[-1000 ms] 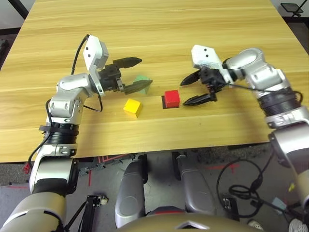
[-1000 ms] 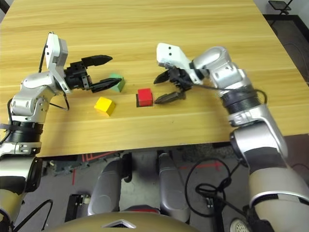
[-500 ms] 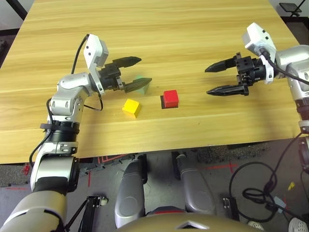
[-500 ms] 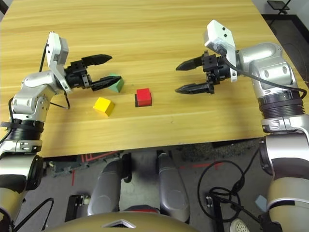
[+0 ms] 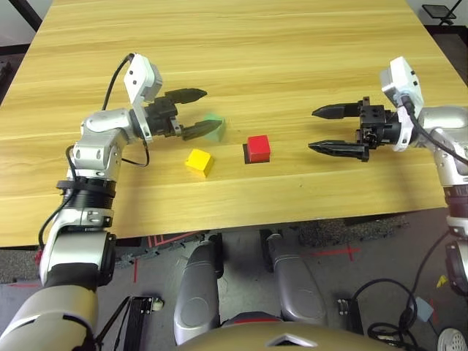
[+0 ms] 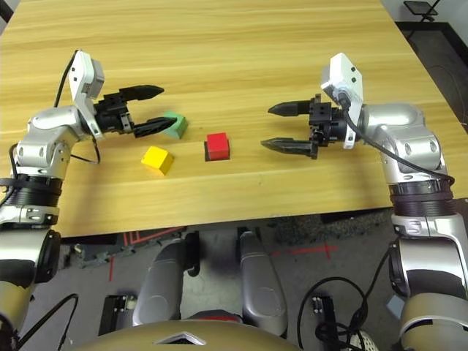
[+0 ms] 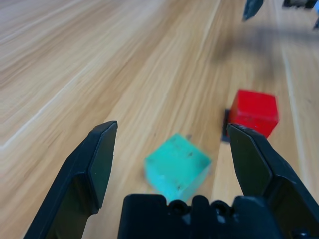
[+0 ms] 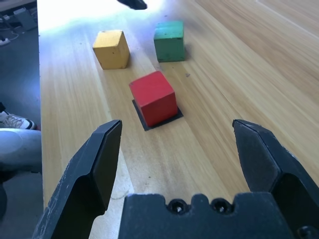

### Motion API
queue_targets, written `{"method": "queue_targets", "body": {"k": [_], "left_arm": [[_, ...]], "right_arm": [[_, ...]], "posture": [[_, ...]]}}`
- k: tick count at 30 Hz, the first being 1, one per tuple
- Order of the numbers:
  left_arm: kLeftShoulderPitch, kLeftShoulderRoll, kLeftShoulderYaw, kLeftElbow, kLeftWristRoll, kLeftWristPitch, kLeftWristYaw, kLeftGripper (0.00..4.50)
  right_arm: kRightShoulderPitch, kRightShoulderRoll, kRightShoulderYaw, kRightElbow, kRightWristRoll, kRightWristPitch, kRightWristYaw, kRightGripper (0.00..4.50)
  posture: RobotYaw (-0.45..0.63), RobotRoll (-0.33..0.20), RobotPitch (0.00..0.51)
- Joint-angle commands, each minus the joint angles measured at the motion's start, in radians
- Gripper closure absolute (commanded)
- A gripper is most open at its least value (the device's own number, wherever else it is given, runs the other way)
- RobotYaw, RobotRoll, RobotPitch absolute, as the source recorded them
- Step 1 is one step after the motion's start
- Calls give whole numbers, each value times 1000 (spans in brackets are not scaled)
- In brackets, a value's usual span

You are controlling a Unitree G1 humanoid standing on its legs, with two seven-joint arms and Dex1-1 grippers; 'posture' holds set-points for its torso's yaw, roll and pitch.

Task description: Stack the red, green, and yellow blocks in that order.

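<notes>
The red cube (image 5: 259, 148) sits on the black square patch (image 5: 246, 158), which lies flat on the wood-grained tabletop (image 5: 241, 201) and shows along the cube's edges. The yellow cube (image 5: 199, 163) rests directly on the tabletop, near the red one on the robot's left and closer to the robot's body. The green cube (image 6: 175, 125) also stands on bare wood, farther from the body than the yellow cube and near it. All three cubes are apart from one another, none stacked.

The left pincer (image 7: 172, 132) has its two black fingers spread wide apart, with nothing clamped between them. It hovers beside the green cube, and in the left eye view one finger overlaps part of that cube; whether they touch, I cannot tell. The right pincer (image 8: 177, 124) is likewise spread wide and empty, pointing toward the red cube from the robot's right and well apart from it.

Beyond the tabletop's near edge, black cables (image 5: 352, 311) lie coiled on the grey floor (image 5: 157, 274), which carries red marking lines (image 5: 333, 252).
</notes>
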Motion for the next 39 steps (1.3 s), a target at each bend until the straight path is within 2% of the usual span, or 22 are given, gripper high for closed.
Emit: {"method": "queue_targets", "body": {"k": [1, 8, 14, 26, 39], "left_arm": [[-84, 24, -42, 180, 88, -157, -70, 0], [-199, 7, -115, 398, 187, -424, -239, 0], [-291, -21, -166, 515, 242, -475, -342, 0], [-373, -95, -163, 650, 318, -544, -307, 0], [-388, -108, -175, 721, 409, -610, -201, 0]], "right_arm": [[13, -18, -22, -28, 22, 22, -1, 27], [9, -21, -17, -21, 16, 21, -4, 27], [-2, -20, -15, -6, 10, 12, -7, 27], [27, -27, -26, -43, 25, 24, -16, 27], [33, -29, -21, -70, 38, 32, -24, 27]], "posture": [[159, 35, 265], [155, 30, 266], [152, 37, 263], [123, 35, 261], [116, 31, 265]]}}
